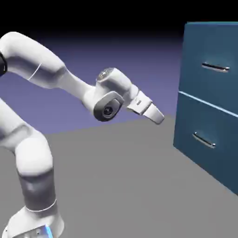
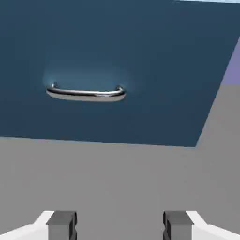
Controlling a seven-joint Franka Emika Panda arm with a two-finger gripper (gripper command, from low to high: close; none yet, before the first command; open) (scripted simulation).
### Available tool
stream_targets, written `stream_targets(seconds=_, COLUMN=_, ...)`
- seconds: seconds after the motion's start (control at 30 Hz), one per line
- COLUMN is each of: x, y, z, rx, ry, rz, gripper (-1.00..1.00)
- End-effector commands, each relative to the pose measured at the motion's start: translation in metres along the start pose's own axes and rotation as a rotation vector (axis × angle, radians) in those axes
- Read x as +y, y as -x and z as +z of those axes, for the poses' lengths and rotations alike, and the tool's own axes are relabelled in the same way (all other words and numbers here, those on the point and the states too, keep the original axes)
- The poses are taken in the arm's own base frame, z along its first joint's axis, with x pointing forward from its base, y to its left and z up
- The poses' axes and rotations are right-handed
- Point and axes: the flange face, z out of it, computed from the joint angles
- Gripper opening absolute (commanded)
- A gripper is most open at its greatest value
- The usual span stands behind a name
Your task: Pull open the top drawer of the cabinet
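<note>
The teal-blue cabinet stands at the exterior view's right. Its top drawer carries a slim silver bar handle and sits flush with the front. My gripper hangs well to the left of the cabinet, lower than that handle, angled down toward the lower drawer and touching nothing. In the hand view my gripper is open, its grey fingertips wide apart with only grey table between them. That view faces the lower drawer front and its handle; the top drawer is out of that view.
The bottom drawer with its own silver handle lies under a pale seam. Grey table stretches between the arm's base and the cabinet.
</note>
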Motion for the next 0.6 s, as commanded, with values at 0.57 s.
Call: stream_targets(seconds=0.57, x=-0.082, y=-0.122, z=-0.148, rx=0.360, ry=-0.311, rz=0.664, gripper=0.00)
